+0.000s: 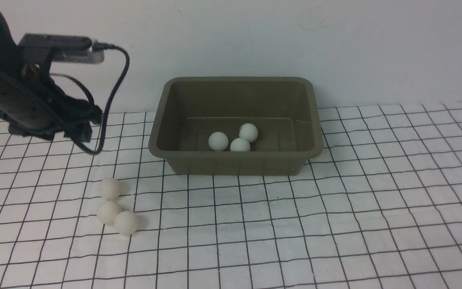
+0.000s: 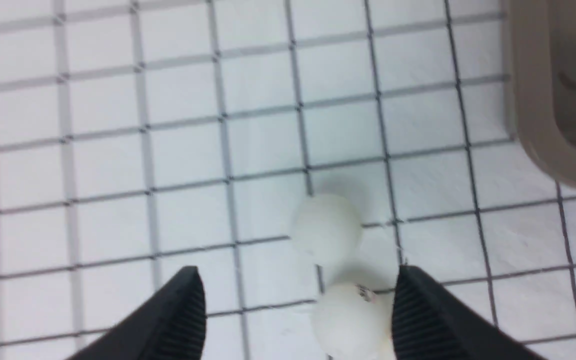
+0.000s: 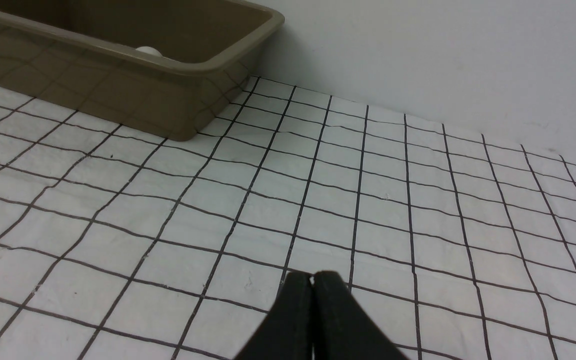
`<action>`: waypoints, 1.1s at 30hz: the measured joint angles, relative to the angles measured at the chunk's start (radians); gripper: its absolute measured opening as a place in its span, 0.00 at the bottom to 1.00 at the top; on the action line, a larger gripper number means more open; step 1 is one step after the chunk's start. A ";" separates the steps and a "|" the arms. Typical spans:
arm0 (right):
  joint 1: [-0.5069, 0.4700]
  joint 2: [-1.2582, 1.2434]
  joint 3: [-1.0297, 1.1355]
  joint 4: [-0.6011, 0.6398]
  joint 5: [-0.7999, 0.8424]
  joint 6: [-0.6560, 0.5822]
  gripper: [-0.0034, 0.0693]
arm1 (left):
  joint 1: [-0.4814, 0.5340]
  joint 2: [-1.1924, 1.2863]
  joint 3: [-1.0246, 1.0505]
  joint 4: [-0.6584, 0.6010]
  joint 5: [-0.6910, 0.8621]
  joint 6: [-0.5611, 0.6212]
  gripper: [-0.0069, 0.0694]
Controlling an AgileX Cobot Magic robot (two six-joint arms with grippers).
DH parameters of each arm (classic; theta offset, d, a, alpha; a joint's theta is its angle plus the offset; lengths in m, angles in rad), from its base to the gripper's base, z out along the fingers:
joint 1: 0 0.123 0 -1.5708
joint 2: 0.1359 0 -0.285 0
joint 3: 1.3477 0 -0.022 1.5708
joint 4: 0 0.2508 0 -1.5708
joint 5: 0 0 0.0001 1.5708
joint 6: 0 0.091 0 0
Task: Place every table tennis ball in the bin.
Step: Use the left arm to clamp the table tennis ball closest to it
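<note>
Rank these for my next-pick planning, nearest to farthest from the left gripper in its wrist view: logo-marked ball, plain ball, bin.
1. Logo-marked ball, between the left gripper's open jaws.
2. Plain ball, just beyond the tips.
3. Bin, farthest, only its corner showing.

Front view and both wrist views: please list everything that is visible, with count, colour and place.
balls in bin: 3, white, close together on its floor, near the front wall
balls on cloth: 3, white, close together, left and in front of the bin
bin: 1, olive-brown, middle, near the wall
cloth: 1, white with black grid, covers the table
wall: 1, white, behind
left arm: 1, black, far left, raised
wrist camera: 1, dark grey, atop left arm
cable: 1, black, hangs from that camera
left gripper: 1, black, open, above the balls on cloth
right gripper: 1, black, shut, over bare cloth right of the bin
</note>
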 joint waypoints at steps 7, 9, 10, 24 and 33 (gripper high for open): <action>0.000 0.000 0.000 0.000 0.000 0.000 0.02 | -0.003 0.030 0.170 -0.075 -0.181 0.009 0.68; 0.000 0.000 0.000 0.000 0.000 0.000 0.02 | -0.003 0.050 0.173 -0.078 -0.200 0.009 0.68; 0.000 0.000 0.000 0.000 0.000 0.000 0.02 | -0.003 0.059 0.173 -0.079 -0.213 0.009 0.68; 0.000 0.000 0.000 0.000 0.000 0.000 0.02 | -0.008 0.184 0.174 -0.082 -0.303 0.011 0.68; 0.000 0.000 0.000 0.000 0.000 0.000 0.02 | -0.015 0.226 0.170 -0.082 -0.325 0.020 0.68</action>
